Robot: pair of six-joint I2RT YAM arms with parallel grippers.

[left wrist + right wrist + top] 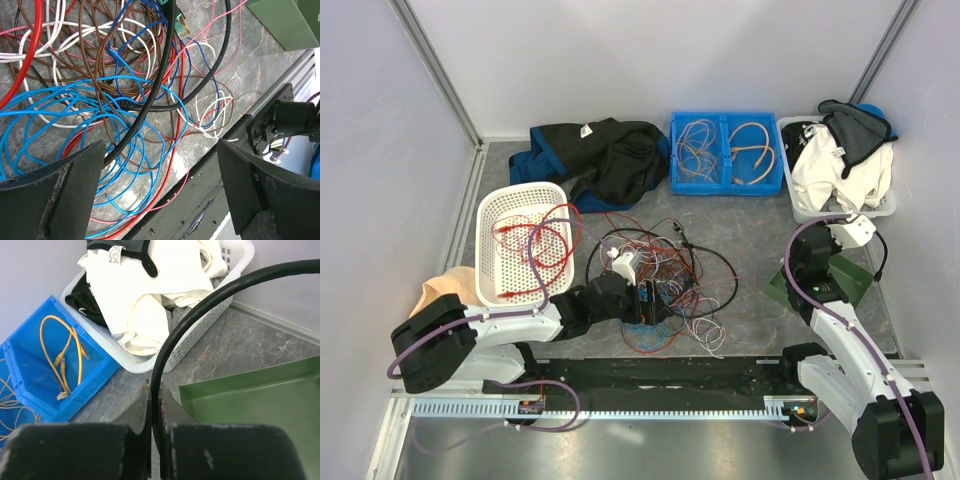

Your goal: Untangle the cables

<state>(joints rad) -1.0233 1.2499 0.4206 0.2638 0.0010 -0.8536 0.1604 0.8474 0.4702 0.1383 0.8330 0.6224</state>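
**One strand at a time, from the top of the heap**

The tangle of thin red, blue, white, brown and black wires (660,285) lay in the middle of the grey marbled tabletop (750,215), just ahead of the left arm. The left jaws stood released, spread wide and poised over the near edge of the heap, gripping nothing. One finger (55,195) overlapped some blue loops, though contact could not be made out.

The sound move was probably to single out a strand lying on top, such as the thick black cable (167,60) crossing the blue coils. The jaws would close on it alone and draw it up slowly, so that knots showed before they tightened. Grabbing deep would likely lift the whole clump.

The right jaws were clenched, well apart from the heap and near the flat green tray (260,405). A thick black cord (200,305) ran down into the slit between them. Whether it was pinched there or merely passing could not be told.
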